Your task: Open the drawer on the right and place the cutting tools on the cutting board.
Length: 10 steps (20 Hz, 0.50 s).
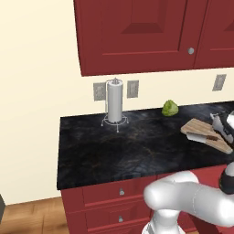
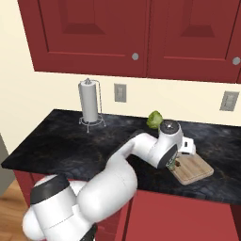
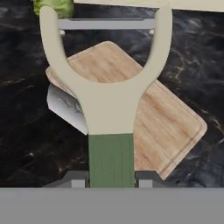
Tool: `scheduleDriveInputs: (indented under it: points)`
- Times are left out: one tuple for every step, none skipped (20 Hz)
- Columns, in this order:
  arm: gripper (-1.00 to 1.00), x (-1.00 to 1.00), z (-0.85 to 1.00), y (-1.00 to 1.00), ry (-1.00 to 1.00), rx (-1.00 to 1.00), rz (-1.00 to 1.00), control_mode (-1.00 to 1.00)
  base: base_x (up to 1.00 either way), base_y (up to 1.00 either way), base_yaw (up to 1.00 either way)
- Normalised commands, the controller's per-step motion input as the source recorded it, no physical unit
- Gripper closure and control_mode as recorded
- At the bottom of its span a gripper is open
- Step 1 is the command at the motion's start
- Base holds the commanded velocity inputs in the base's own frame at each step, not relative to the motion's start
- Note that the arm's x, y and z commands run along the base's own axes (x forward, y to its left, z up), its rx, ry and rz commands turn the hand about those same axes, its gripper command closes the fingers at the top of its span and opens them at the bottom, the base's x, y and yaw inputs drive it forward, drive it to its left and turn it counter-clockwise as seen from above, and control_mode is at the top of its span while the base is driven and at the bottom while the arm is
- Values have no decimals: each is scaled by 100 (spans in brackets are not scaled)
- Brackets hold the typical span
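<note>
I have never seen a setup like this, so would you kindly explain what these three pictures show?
It is a simulated kitchen with a white robot arm. Two pictures come from cameras on its base, behind it to the left and right; the third looks along the gripper. On the dark counter stand a paper towel roll and a green vegetable. A wooden cutting board lies there with a knife on it. The gripper holds a green-handled peeler above the board.
</note>
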Motion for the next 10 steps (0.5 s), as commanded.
scheduleDriveInputs:
  points:
    - [100,89,24,9,21,0,2,-100,0,0,0]
    - [100,20,0,0,16,0,0,-100,0,0,0]
    - [100,0,0,0,0,0,0,-100,0,0,0]
    - [100,0,0,0,0,0,0,-100,0,0,0]
    - [100,9,0,0,0,0,0,-100,0,0,0]
    - [100,34,0,-4,0,0,4,-100,0,0,0]
    - [100,49,0,-4,6,0,12,-100,0,0,0]
    - [100,53,0,-8,6,0,18,-100,0,0,0]
    - [100,56,0,-13,7,0,24,-100,0,0,0]
    - [100,59,0,-14,9,0,29,-100,0,0,0]
